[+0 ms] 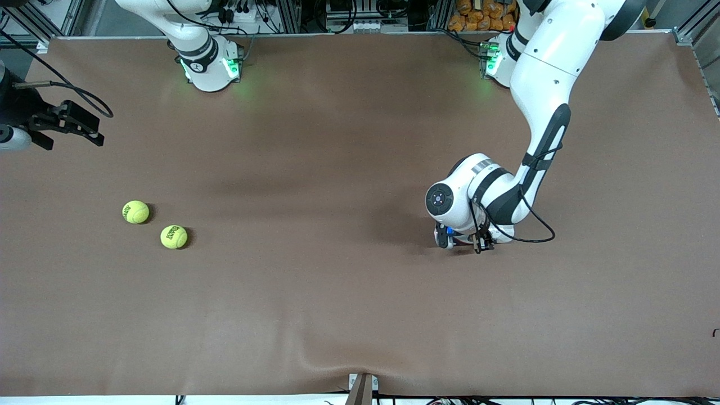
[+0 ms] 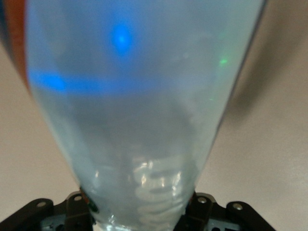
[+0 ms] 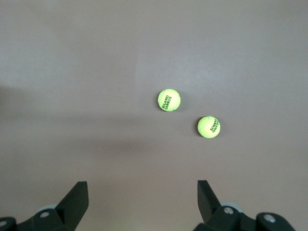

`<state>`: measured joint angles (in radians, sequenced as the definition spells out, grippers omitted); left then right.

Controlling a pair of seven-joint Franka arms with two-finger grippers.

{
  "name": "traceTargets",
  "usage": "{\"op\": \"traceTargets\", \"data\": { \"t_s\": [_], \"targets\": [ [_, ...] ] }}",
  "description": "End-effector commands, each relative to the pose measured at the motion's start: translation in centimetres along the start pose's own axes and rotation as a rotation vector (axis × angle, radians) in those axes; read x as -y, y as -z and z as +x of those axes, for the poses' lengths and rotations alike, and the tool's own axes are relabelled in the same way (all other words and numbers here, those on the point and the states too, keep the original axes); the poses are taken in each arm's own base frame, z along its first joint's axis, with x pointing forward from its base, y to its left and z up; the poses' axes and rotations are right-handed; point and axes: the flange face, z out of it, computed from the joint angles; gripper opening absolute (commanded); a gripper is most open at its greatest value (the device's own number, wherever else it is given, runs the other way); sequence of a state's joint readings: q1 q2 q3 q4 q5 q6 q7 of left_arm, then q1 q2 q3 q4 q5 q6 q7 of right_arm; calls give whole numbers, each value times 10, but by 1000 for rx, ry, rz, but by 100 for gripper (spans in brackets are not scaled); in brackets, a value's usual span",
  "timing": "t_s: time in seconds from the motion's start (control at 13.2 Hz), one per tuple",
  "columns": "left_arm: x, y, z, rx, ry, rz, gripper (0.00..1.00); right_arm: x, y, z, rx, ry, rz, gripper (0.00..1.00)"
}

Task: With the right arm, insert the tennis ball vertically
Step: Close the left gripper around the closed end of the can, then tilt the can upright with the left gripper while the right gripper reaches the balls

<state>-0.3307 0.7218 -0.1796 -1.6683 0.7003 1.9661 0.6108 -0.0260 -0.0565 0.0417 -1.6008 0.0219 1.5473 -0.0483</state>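
The left claw (image 1: 464, 241) is down at the worktop (image 1: 337, 315) toward the left arm's end, clamped on a clear tube (image 2: 139, 120) which fills the left wrist view; the front view hides the tube under the wrist, so whether it stands or lies cannot be told, nor whether its mouth is free. The right claw (image 1: 67, 125) hangs over the right arm's end of the worktop, fingers (image 3: 74, 202) apart and holding nothing.

The two balls lie close but apart on the worktop toward the right arm's end; the nearer ball (image 1: 174, 237) is nearer the front camera, the other ball (image 1: 135, 212) is farther from it.

The step in hand seems to be the hold on the tube, with the pick still to come; judged so, the task is barely begun. To do it well the left arm should get the tube upright and steady, mouth up, before the right arm descends; the right claw should straddle one ball squarely, keeping clear of its neighbour so that it does not roll; then bring it straight over the mouth and lower it in plumb.

Nothing is visible inside the tube; it looks empty, though the view is hazy.
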Motion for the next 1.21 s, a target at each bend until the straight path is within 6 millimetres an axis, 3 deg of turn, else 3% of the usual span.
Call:
{"op": "traceTargets", "data": {
  "t_s": [0.0, 0.3, 0.68, 0.98, 1.13],
  "targets": [
    [3, 31, 10, -43, 11, 40, 65, 0, 4, 2, -2, -8, 14, 100],
    [2, 99, 35, -219, 67, 15, 66, 0, 4, 2, -4, -10, 13, 100],
    [-16, 184, 87, -625, 207, 63, 66, -2, -2, 6, 9, -8, 10, 100],
    [-34, 236, 119, -993, 328, 28, 66, -10, -24, 29, 35, -14, -5, 100],
    [-39, 247, 129, -1110, 370, 30, 66, -10, -44, 43, 44, -13, 0, 100]
  ]
}}
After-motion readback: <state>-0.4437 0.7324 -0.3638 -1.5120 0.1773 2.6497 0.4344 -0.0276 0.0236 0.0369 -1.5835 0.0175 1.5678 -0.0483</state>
